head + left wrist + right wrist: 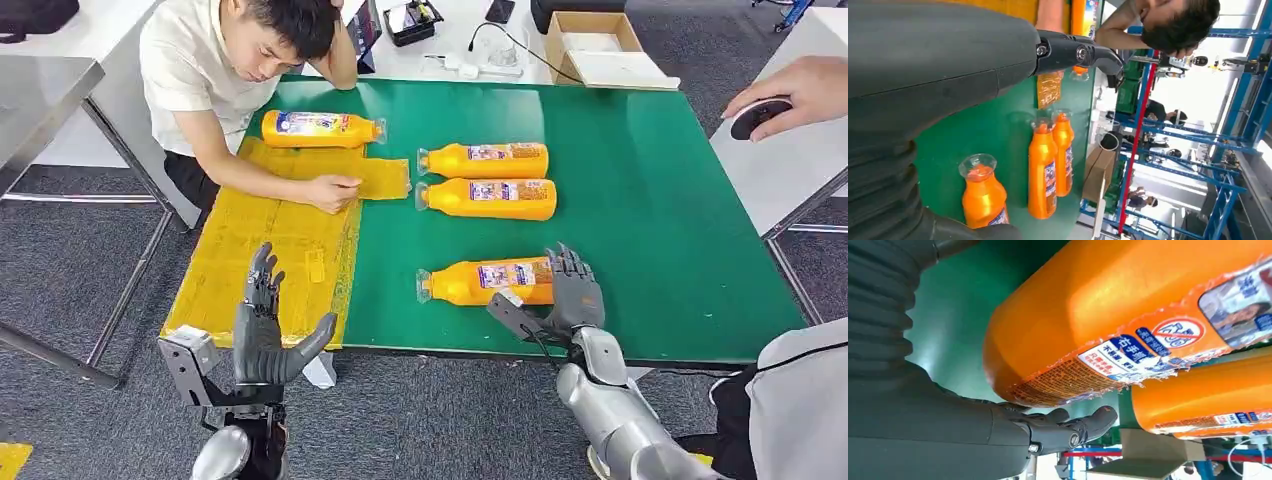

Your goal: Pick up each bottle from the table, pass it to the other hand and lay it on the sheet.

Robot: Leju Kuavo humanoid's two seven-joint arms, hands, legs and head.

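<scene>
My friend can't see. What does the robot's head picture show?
The robot's right hand reaches the nearest orange bottle lying on a green table. Two more bottles lie beyond, and a fourth lies on the yellow sheet a person touches.

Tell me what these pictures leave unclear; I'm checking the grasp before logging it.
- Right hand contact with the nearest bottle: head view, fingers cover the bottle's base.
- Small label text: right wrist view, too fine to read.
- Yellow sheet under the left hand: head view, partly hidden.

person (215, 70), cardboard box (592, 45), computer mouse (757, 117)
</scene>
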